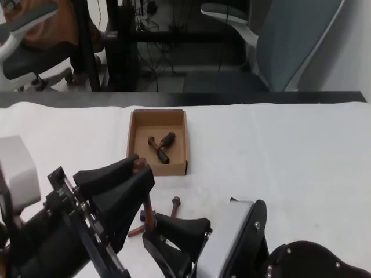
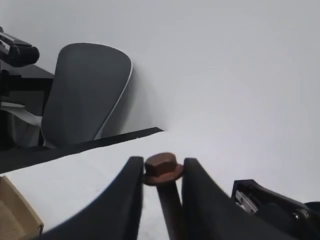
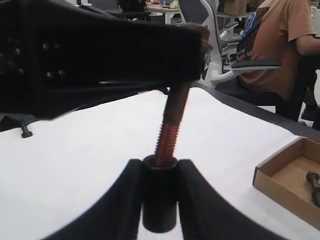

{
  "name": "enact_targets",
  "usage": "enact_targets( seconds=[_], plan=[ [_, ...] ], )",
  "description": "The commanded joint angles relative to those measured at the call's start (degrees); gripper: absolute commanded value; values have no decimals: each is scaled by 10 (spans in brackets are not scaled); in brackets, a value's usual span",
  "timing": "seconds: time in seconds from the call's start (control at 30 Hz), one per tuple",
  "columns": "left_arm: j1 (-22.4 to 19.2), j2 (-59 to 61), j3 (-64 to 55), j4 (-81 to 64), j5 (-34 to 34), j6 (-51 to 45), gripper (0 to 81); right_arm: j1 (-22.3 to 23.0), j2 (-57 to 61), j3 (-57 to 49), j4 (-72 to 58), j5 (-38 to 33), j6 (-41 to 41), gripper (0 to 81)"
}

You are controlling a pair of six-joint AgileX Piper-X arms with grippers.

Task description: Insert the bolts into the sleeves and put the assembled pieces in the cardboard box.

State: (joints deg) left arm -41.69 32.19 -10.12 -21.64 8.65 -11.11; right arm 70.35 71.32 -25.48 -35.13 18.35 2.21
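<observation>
My left gripper (image 1: 141,168) is shut on a copper-brown bolt (image 1: 148,202), pinching it just under the hex head (image 2: 162,167). The bolt hangs upright. Its threaded end (image 3: 167,140) goes into the top of a black sleeve (image 3: 160,200), on which my right gripper (image 3: 160,166) is shut, just in front of the near table edge (image 1: 168,229). The cardboard box (image 1: 174,168) sits beyond on the white table and holds two assembled pieces (image 1: 162,145). One piece (image 3: 314,182) also shows in the right wrist view, inside the box (image 3: 280,180).
A loose bolt (image 1: 174,205) lies on the white cloth next to the grippers, and another (image 1: 135,231) beside the left arm. A small dark part (image 3: 25,131) lies farther off. Office chairs (image 1: 290,40) stand behind the bench.
</observation>
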Motion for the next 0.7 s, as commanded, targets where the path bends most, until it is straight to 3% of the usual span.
enact_targets(
  seconds=[0.0,0.1,0.17,0.23,0.33,0.5,0.67],
  plan=[
    [-2,0,6,0,63,0,18,-5,-1,-24,-15,38,9,0],
    [-2,0,6,-1,101,-9,11,-20,-1,-39,12,36,9,0],
    [-2,0,6,-1,110,-9,112,-30,-1,-42,19,34,9,0],
    [-2,0,6,-1,110,-9,295,-38,-1,-42,19,32,9,0],
    [-2,0,6,-1,94,-9,687,-41,-1,-42,19,32,12,0],
    [-2,0,6,-42,57,-9,700,-50,-1,-42,49,41,12,0],
    [-2,0,6,-36,50,-9,700,-116,-1,-42,84,46,12,0]
  ],
)
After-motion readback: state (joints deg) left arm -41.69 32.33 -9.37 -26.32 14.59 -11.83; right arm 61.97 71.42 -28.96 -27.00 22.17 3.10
